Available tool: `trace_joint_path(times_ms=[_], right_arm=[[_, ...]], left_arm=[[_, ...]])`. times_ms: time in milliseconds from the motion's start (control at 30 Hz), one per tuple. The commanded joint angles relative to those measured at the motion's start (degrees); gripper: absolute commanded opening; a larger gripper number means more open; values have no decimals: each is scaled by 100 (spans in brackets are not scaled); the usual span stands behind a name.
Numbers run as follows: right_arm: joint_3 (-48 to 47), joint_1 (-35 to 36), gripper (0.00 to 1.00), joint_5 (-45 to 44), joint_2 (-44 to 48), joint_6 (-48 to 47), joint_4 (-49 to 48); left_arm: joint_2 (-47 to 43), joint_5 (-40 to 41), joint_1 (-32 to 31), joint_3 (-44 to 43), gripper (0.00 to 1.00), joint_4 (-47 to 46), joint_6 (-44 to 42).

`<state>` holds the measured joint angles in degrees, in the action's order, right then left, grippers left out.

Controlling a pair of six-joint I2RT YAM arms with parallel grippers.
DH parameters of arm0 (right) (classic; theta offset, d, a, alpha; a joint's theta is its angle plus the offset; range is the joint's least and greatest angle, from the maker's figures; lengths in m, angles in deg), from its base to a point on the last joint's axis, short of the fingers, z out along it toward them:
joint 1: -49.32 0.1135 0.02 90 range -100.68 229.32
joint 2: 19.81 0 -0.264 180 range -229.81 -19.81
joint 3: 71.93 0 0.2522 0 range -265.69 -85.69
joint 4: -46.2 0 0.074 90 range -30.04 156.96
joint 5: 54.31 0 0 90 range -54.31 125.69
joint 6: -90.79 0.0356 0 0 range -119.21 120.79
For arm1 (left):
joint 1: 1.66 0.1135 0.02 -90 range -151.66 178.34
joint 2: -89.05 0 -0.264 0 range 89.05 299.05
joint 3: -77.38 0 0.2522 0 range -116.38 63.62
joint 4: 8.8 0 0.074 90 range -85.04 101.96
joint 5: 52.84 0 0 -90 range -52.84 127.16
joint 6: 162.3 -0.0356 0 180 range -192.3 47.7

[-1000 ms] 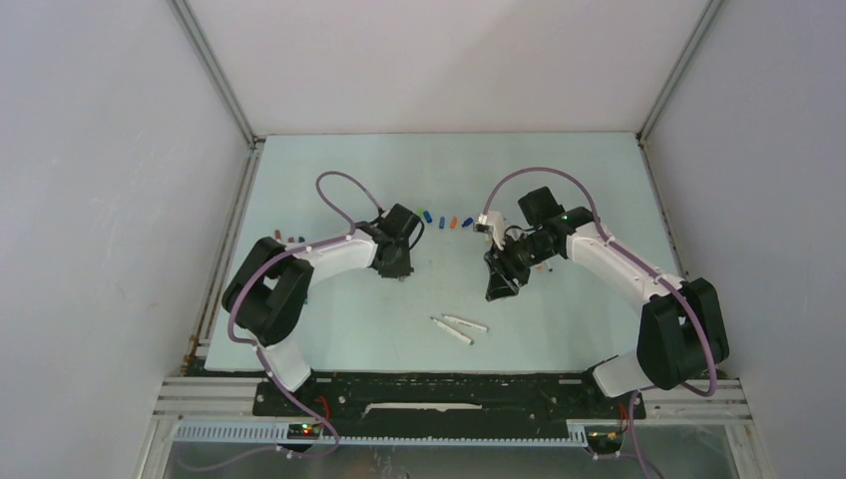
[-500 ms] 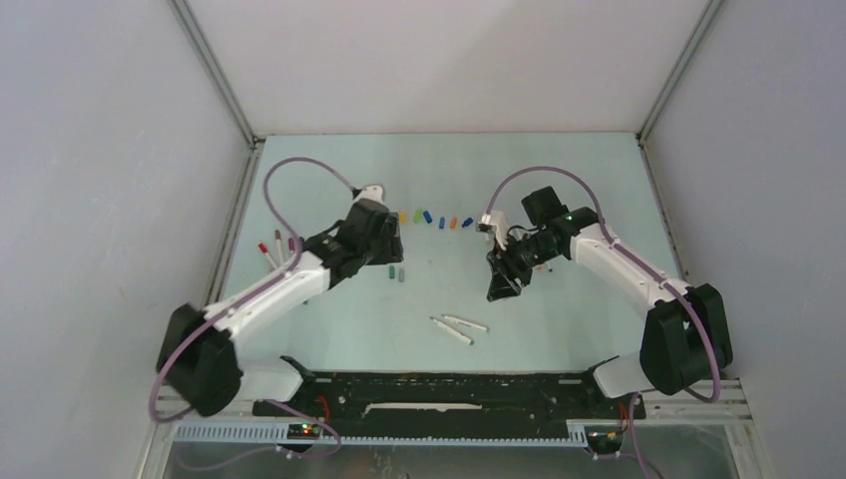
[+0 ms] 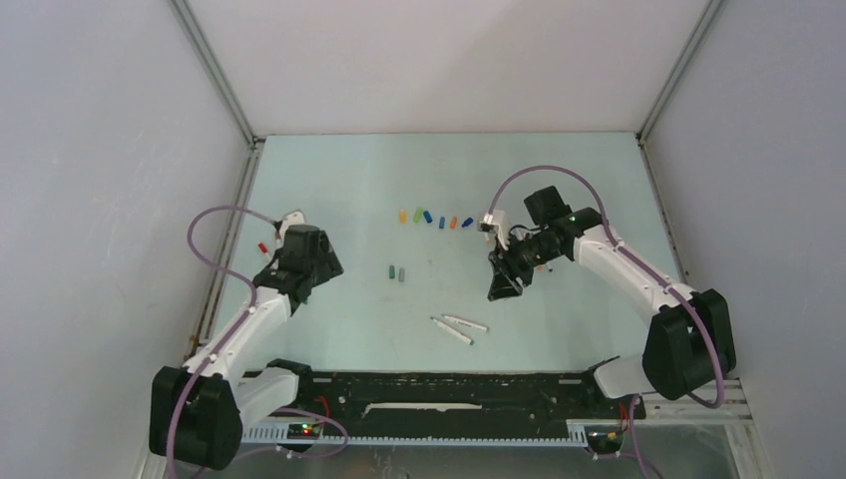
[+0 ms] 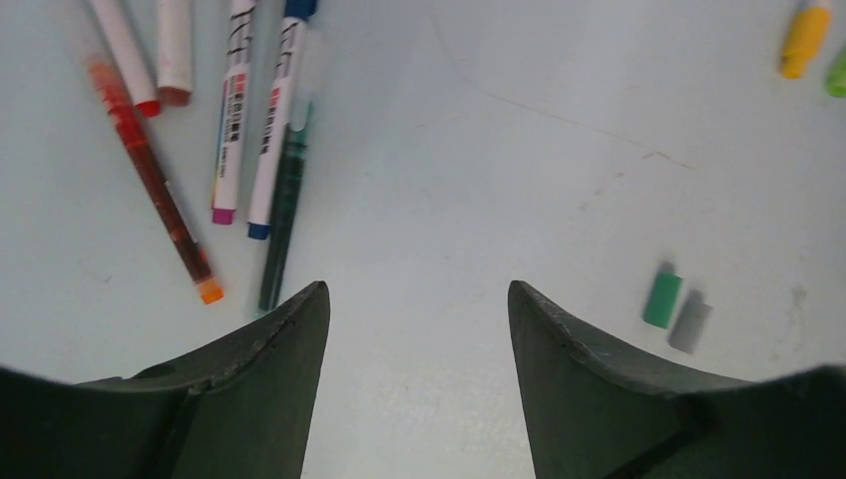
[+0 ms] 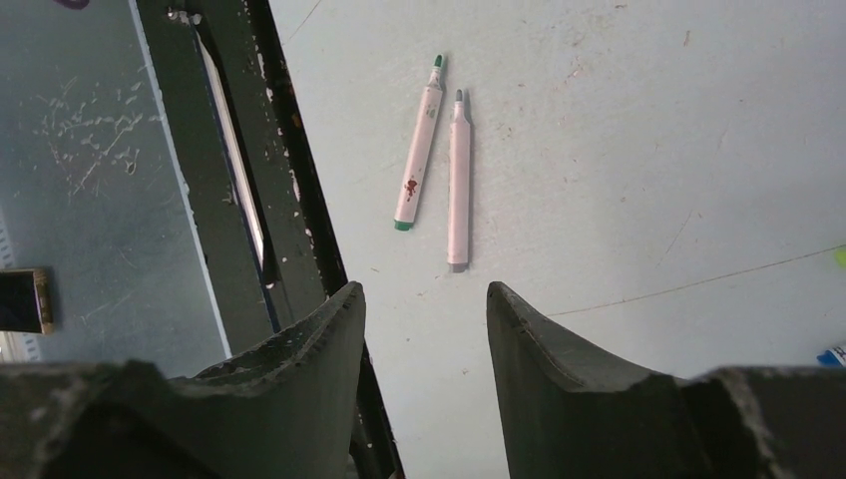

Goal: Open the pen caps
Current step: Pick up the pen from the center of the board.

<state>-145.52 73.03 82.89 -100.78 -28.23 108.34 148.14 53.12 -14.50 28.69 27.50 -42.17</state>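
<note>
1. Some pen caps lie loose on the surface. Six form a short row near its middle, toward the far edge: yellow, green, blue, blue, orange, blue from left to right.
2. Two more caps sit side by side nearer the near edge: a green cap and a grey cap, just beside each other and both lying flat.
3. Two white pen barrels lie close together between the caps and the near edge, angled slightly apart, their coloured tips bare.
4. A cluster of pens lies by the left edge. It holds white barrels with pink and blue ends, a clear red one and a dark green one.
5. The left claw hangs over bare surface between that cluster and the green and grey caps. Its jaws are spread wide with nothing between them.
6. The right claw is raised right of the centre, beyond the two white barrels. Its jaws are parted about halfway and grip nothing.
</note>
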Motion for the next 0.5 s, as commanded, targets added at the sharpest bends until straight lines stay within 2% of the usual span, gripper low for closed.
trace_joint_path(times_ms=[0, 167, 467], right_arm=[[-121, -50, 51, 171, 211, -104, 24], [-121, -50, 51, 197, 217, -110, 31], [-119, -54, 51, 241, 271, -126, 40]], left_arm=[[-142, -178, 358, 438, 69, -559, 145], [-234, 1, 529, 586, 69, -650, 220], [306, -406, 1117, 672, 67, -944, 353]])
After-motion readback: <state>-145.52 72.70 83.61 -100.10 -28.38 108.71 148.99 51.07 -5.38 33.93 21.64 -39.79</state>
